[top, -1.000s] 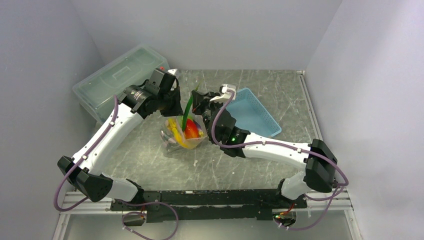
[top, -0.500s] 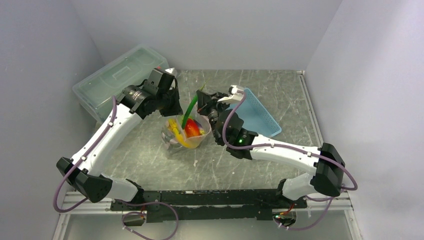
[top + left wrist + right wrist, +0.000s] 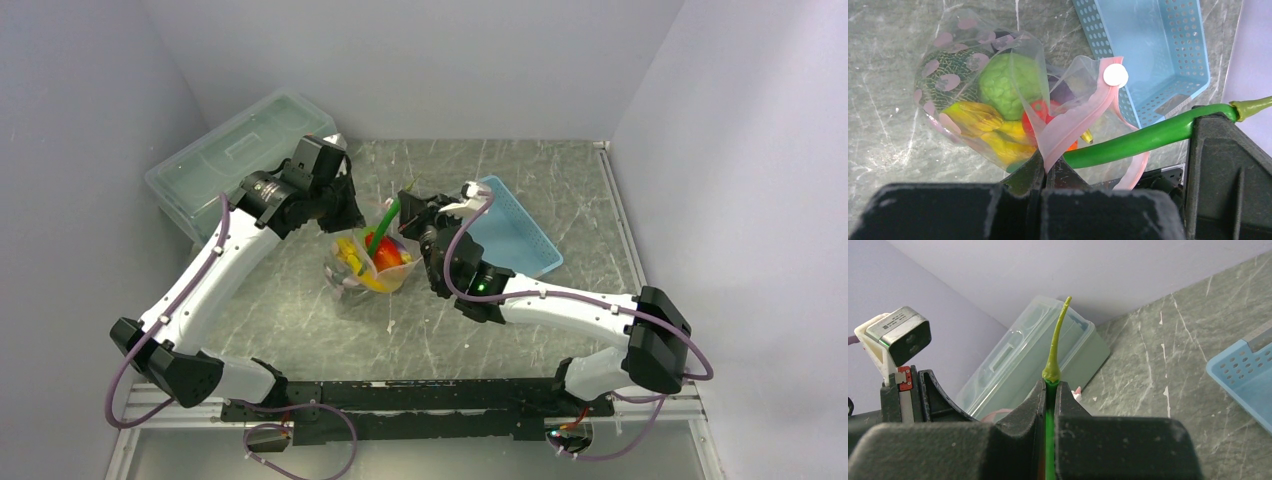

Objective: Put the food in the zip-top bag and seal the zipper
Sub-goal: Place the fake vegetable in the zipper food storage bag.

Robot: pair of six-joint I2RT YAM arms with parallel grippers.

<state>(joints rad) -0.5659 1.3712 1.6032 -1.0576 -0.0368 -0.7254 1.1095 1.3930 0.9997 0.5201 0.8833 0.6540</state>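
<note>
The zip-top bag (image 3: 365,268) stands open mid-table, clear with pink dots, holding yellow bananas (image 3: 979,125), a dull-green lump (image 3: 1007,85) and red-orange pieces (image 3: 1035,116). My left gripper (image 3: 1047,162) is shut on the bag's pink zipper strip (image 3: 1079,119) and holds the mouth up. My right gripper (image 3: 1049,387) is shut on a long green chili pepper near its pale stem (image 3: 1057,340). The pepper slants down into the bag's mouth (image 3: 383,222).
A light-blue slatted basket (image 3: 520,228) sits right of the bag, close behind my right arm. A large translucent lidded box (image 3: 232,155) stands at the back left, next to my left arm. Grey walls close three sides.
My right gripper has lowered and pushed the green chili pepper further down into the bag. The left gripper keeps its hold on the zipper strip, nearly still.
</note>
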